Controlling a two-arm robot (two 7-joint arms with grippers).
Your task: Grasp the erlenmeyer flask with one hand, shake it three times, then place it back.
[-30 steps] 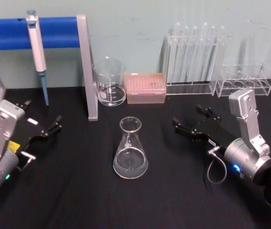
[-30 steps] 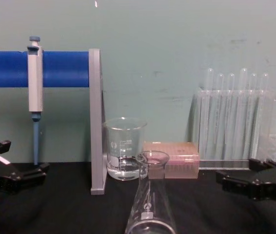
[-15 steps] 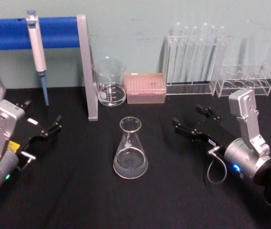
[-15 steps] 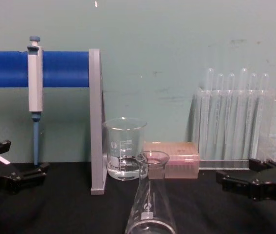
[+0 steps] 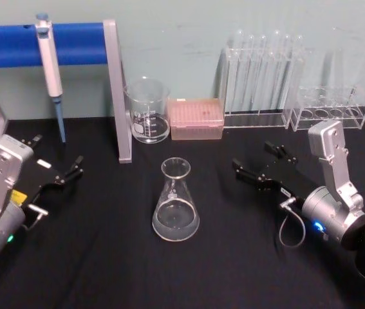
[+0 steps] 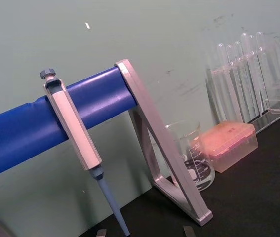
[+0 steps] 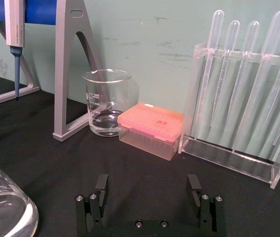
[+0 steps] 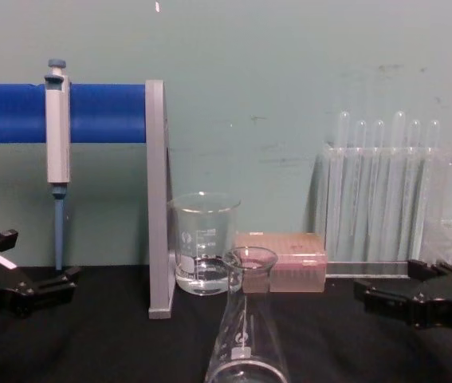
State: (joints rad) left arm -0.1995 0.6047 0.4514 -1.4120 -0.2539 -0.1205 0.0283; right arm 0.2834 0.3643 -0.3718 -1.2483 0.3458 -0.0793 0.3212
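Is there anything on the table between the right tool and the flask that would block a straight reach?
Nothing visible does. The right tool, fingers open, sits to the flask's right with only bare black tabletop between them. The beaker and pink box stand farther back, out of that line.

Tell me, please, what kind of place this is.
Most likely a laboratory bench, perhaps a mock-up for robot practice. A flask and a beaker stand on a black table, a pipette hangs from a blue stand, and tube racks line the wall.
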